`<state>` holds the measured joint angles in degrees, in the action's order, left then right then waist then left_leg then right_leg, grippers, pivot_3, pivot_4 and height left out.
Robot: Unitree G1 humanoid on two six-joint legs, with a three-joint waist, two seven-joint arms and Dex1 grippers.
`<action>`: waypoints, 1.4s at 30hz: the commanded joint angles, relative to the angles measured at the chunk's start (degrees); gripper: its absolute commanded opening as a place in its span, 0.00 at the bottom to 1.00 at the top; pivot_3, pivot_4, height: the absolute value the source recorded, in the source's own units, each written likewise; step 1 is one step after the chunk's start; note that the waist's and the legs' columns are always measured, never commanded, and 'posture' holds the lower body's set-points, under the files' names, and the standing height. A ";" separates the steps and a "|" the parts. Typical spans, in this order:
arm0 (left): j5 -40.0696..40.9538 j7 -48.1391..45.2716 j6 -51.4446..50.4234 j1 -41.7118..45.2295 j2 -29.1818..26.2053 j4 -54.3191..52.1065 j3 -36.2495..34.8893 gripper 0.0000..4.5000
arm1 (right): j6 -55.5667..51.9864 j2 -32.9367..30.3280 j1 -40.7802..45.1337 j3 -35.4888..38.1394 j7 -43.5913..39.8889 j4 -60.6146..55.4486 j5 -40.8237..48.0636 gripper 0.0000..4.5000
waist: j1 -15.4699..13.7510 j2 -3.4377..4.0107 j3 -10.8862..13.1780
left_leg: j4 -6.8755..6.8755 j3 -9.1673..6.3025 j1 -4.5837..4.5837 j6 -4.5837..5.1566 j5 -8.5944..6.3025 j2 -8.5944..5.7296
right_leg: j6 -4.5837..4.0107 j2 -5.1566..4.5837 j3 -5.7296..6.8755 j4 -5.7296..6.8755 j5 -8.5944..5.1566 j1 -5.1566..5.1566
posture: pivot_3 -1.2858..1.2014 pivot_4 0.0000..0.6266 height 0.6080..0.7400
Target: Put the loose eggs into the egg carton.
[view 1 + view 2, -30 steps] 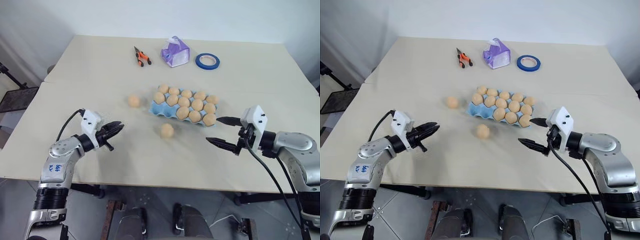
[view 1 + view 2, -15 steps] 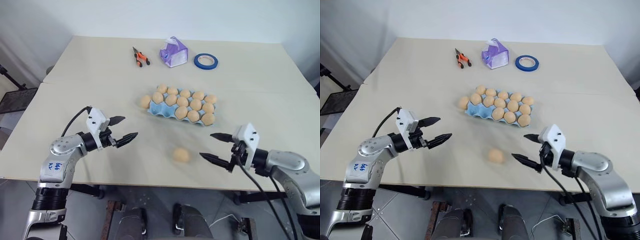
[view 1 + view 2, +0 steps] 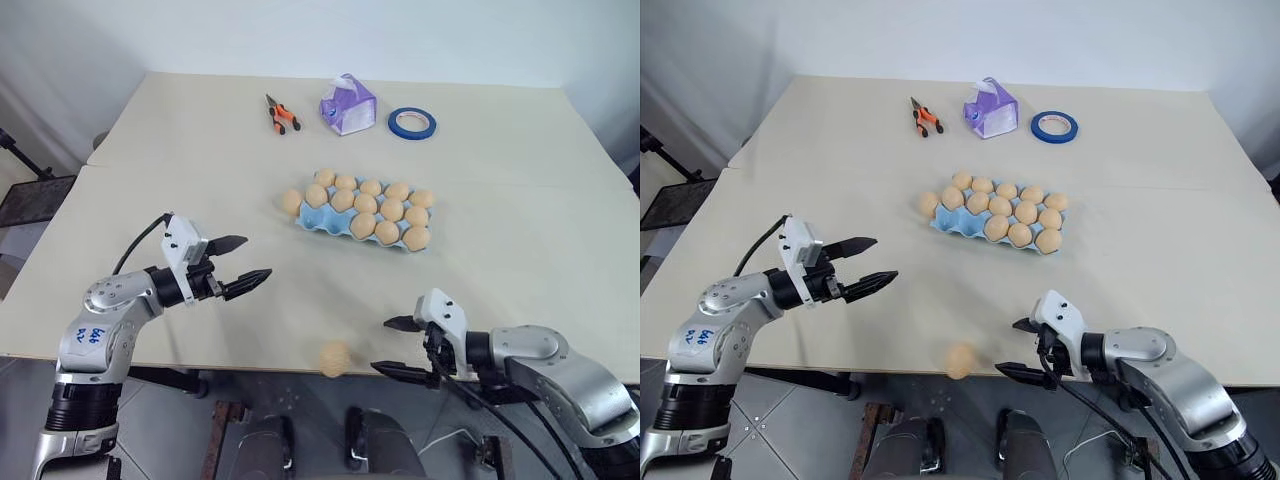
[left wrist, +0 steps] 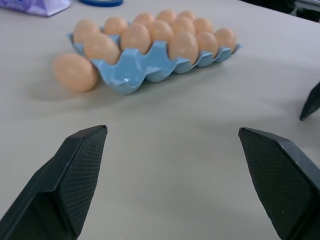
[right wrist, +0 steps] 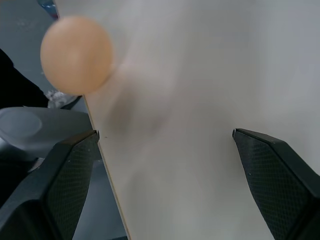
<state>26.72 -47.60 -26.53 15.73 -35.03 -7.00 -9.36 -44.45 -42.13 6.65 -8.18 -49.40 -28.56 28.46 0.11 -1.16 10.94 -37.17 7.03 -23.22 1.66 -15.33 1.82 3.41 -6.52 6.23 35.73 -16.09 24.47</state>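
a wide beige table (image 3: 180, 140) is seen from above, carrying everything in the scene. near its middle the light blue egg carton (image 3: 330, 219) is set, all but two of its cups filled with pale tan-orange eggs in three rows. one loose egg (image 3: 291, 202) is lying on the table, touching the carton's left end; in the left wrist view the same egg (image 4: 74, 71) is seen resting against the carton's corner. a second loose egg (image 3: 335, 358) is seen at the near edge of the table, blurred, at or just past the rim; in the right wrist view it (image 5: 76, 55) is shown right at the table's edge, with the floor behind it. whether it is touching the table cannot be told.

at the far side a purple tissue pack (image 3: 347, 103) is placed, with a roll of blue tape (image 3: 413, 123) to its right and orange-handled pliers (image 3: 283, 114) to its left.

the left gripper (image 3: 248, 259) is held over the left part of the table, pointing toward the middle, its fingers spread wide with nothing between them. the right gripper (image 3: 395, 346) is held low at the near edge, just beside the blurred egg, its fingers likewise wide apart and empty.
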 commanded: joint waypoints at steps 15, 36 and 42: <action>2.83 5.08 -2.98 -7.79 -2.14 -8.42 -8.45 1.00 | -0.32 6.21 7.93 -1.83 4.14 6.25 -2.96 0.23 | -0.08 -0.13 -0.08 | 0.05 -0.01 0.02 -0.27 -0.04 0.02 | -0.10 -0.01 0.00 -0.05 0.06 0.01 | 0.52 0.24 1.00; 1.61 0.94 3.33 -10.37 -6.02 -1.58 -13.92 1.00 | -12.03 4.89 14.21 6.43 9.61 -2.90 3.74 1.00 | 0.02 -0.10 -0.06 | 0.16 -0.03 -0.06 -0.27 -0.11 0.04 | -0.11 -0.03 -0.01 -0.21 0.05 0.09 | 0.52 0.24 1.00; 1.54 0.67 3.72 -9.33 -5.40 -1.03 -12.26 1.00 | -19.79 5.79 16.03 4.93 11.78 -7.52 8.81 1.00 | 0.03 -0.09 -0.06 | 0.23 -0.05 -0.07 -0.28 -0.12 0.05 | -0.14 -0.03 -0.02 -0.24 0.04 0.12 | 0.52 0.24 1.00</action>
<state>28.04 -46.54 -24.01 5.86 -40.19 -7.93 -21.48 -62.73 -36.54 21.90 -3.61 -38.09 -33.50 35.40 0.14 -1.26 10.88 -36.93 6.98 -23.29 1.37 -15.45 1.88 3.27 -6.55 6.21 35.48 -16.05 24.59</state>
